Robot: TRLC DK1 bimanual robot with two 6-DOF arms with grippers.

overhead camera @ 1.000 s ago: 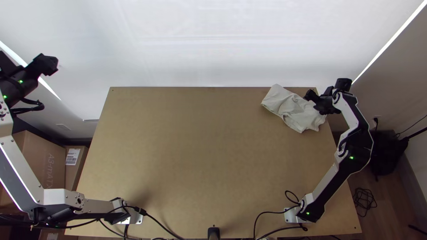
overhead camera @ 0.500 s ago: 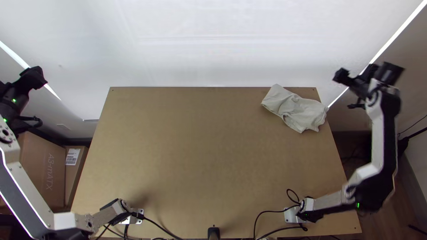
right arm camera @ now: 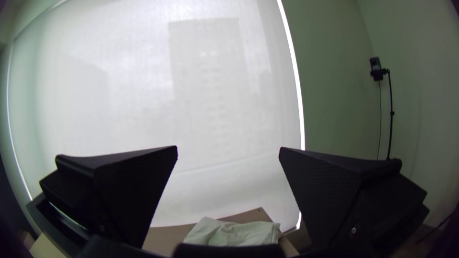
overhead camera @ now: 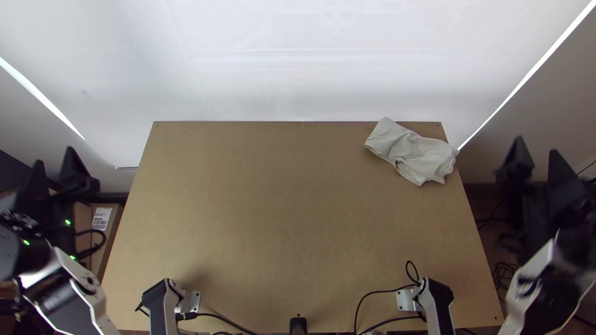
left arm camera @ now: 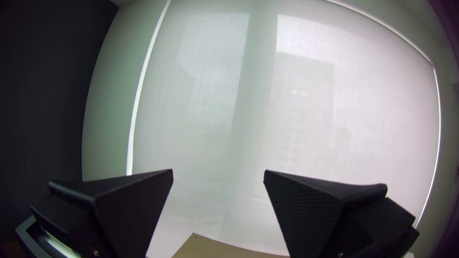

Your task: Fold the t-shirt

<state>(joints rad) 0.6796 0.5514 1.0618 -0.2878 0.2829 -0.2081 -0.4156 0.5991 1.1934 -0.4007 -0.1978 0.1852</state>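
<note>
A: While the black, wide-fingered left gripper point(overhead camera: 54, 158) hangs beyond the left side of the light brown, rectangular wooden table point(overhead camera: 279, 217), how do its fingers stand?

B: Well apart, in the left wrist view. The black, wide-fingered right gripper point(overhead camera: 536, 146) is beyond the table's right side, its fingers also spread, with a gap between their tips.

A: And the shirt?

B: The pale grey cloth T-shirt point(overhead camera: 413, 152) lies on the table at the far right corner, well apart from both grippers. It is a creased, rumpled bundle, reaching the table's right edge.

A: What is farther out?

B: A brown cardboard box with a white label point(overhead camera: 100, 217) is past the table's left side. A broad, translucent white blind point(overhead camera: 298, 62) rises behind the far edge.
</note>
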